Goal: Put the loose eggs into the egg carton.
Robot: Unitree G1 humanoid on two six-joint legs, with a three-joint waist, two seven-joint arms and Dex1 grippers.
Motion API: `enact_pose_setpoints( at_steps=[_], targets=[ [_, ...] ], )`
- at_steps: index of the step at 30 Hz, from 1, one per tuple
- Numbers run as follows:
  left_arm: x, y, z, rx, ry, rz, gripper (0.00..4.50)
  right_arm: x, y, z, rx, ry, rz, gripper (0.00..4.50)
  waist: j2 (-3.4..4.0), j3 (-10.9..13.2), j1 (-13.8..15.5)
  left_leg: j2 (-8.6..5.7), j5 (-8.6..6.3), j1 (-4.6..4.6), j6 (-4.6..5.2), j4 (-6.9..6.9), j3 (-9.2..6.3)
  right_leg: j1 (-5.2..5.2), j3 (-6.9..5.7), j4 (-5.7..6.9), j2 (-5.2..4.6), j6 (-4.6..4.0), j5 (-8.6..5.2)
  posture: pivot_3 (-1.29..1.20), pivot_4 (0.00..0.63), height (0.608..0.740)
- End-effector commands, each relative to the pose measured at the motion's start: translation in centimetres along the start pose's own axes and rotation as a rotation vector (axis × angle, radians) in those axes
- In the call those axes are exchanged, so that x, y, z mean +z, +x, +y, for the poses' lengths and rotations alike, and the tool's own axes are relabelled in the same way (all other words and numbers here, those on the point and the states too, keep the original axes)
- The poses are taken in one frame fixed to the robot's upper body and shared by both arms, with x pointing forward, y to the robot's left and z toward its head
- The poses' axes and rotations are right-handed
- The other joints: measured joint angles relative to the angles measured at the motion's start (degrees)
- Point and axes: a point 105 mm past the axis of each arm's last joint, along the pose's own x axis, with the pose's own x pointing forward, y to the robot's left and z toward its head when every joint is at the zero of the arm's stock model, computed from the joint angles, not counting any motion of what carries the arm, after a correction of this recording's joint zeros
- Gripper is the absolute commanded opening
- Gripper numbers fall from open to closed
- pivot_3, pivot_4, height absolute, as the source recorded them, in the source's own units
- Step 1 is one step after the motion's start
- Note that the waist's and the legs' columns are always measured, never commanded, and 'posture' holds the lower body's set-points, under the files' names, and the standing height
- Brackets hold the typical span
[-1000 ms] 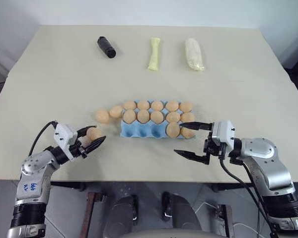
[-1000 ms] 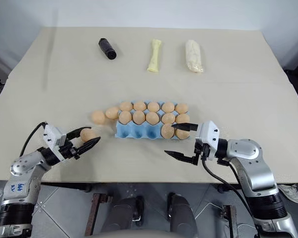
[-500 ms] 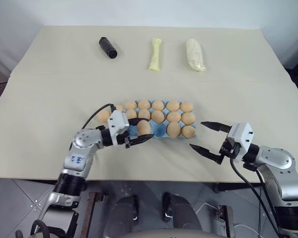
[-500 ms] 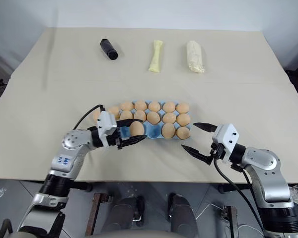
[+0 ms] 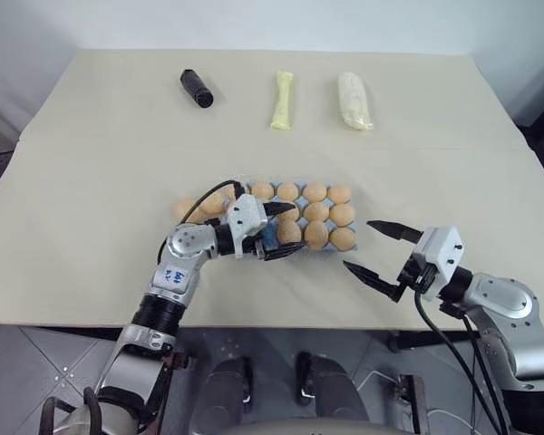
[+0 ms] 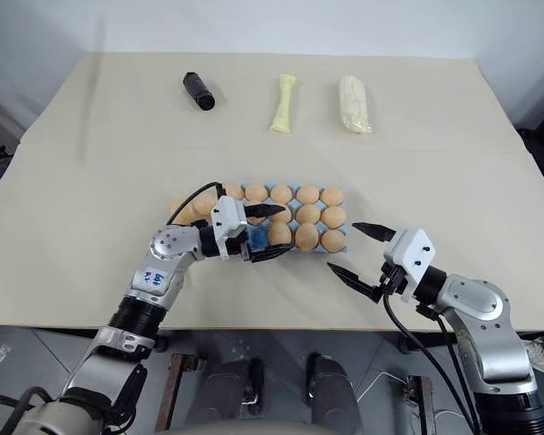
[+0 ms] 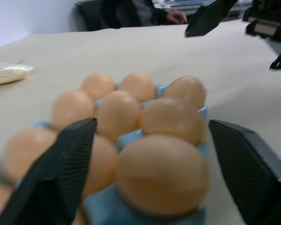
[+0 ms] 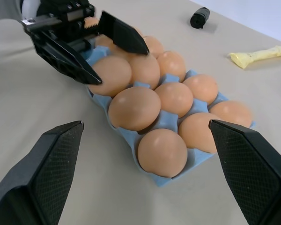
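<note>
The light blue egg carton lies mid-table, most of its cups filled with tan eggs. My left gripper reaches in from the left, level over the carton's near row. It is open, with its fingers standing either side of an egg that sits in a cup, a gap showing on both sides. Two loose eggs lie on the table just left of the carton, partly behind my left arm's cable. My right gripper hovers open and empty to the right of the carton's near right corner.
At the table's far side lie a black cylinder, a pale yellow bone-shaped thing and a whitish lumpy bundle. The table's front edge runs just below both arms. A person sits beyond the table.
My left gripper carried an egg rightward from the near left of the table to the carton's near row and opened; the egg now rests in a cup. The right gripper drew back to the right.
</note>
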Motion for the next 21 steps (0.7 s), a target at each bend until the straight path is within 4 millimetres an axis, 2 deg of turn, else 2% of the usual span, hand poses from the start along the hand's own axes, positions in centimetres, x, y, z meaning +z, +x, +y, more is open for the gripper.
enact_pose_setpoints(
  at_steps=[1,6,9,13,17,21],
  targets=[
    [1.0,-2.9,0.5,0.047,0.048,-0.029,4.03,1.2,0.4,0.1,0.020,-0.030,-0.043,4.50,0.00,0.0,-0.1,0.02,0.00,0.00,0.00,0.00,0.00,-0.02,-0.01,0.00,0.00,-0.01,-0.01,0.00,0.150,0.740],
    [0.8,-8.9,0.7,0.161,0.041,0.012,4.03,1.9,1.4,0.4,0.068,-0.026,-0.086,4.50,0.01,0.0,-0.1,0.05,-0.09,-0.01,-0.14,-0.02,-0.02,-0.04,0.01,-0.06,-0.02,-0.07,-0.04,0.00,0.150,0.740],
    [0.2,-12.7,1.3,0.309,0.005,0.063,4.48,2.4,2.1,0.8,0.106,-0.028,-0.123,4.50,0.02,0.0,-0.2,0.05,-0.10,-0.01,-0.16,-0.07,-0.06,-0.04,0.02,-0.13,-0.05,-0.11,-0.05,0.00,0.150,0.740],
    [-2.0,-18.0,1.0,0.518,-0.073,0.144,4.48,2.5,2.9,1.5,0.159,-0.041,-0.162,4.50,0.03,0.0,-0.2,0.06,-0.14,-0.01,-0.17,-0.17,-0.06,-0.04,0.04,-0.27,-0.06,-0.12,-0.06,0.00,0.150,0.740],
    [-3.3,-21.0,0.8,0.696,-0.151,0.170,4.48,2.0,3.5,1.9,0.193,-0.031,-0.167,4.50,0.04,0.0,0.1,0.06,-0.19,-0.05,-0.15,-0.25,-0.06,-0.04,0.02,-0.44,-0.06,-0.12,-0.06,0.00,0.150,0.740],
    [-3.3,-20.8,0.9,0.707,-0.172,0.173,4.48,2.1,3.8,1.7,0.202,-0.038,-0.177,4.50,0.04,0.0,0.0,0.06,-0.22,-0.07,-0.14,-0.25,-0.05,-0.03,0.02,-0.51,-0.06,-0.10,-0.05,0.00,0.150,0.740]
  ],
)
